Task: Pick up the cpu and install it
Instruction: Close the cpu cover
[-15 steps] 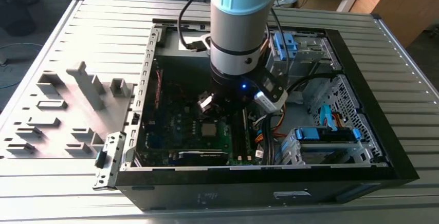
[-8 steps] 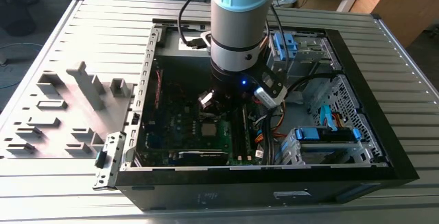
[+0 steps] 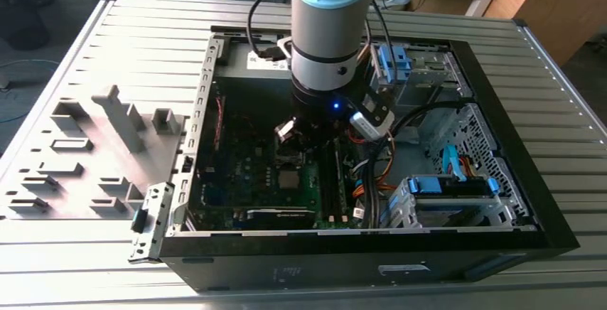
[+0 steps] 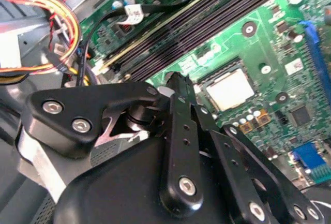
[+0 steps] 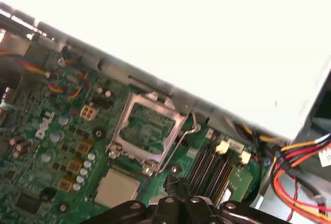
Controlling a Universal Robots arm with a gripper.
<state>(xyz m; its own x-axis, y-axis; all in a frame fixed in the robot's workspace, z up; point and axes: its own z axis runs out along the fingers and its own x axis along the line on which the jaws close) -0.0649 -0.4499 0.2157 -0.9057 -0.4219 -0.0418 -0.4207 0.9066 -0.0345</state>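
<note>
The cpu (image 5: 116,188) is a thin pale silver-grey square lying flat in the socket on the green motherboard. The socket's metal frame stands open beside the cpu, around a bare green centre. The cpu (image 4: 230,89) also shows past the black finger links in the second wrist view, and as a small pale square (image 3: 284,177) inside the case in the exterior view. My gripper (image 5: 177,183) hangs just above the board between the cpu and the memory slots, apart from the chip. Its fingers meet at one dark tip, shut with nothing between them. The gripper (image 3: 296,139) hangs inside the open case.
Black memory slots (image 4: 207,27) run close beside the gripper. Orange, yellow and red cable bundles (image 5: 300,167) hang near the case wall. A drive cage with blue clips (image 3: 455,189) fills the exterior view's right. A grey fixture plate (image 3: 85,161) lies outside the case at that view's left.
</note>
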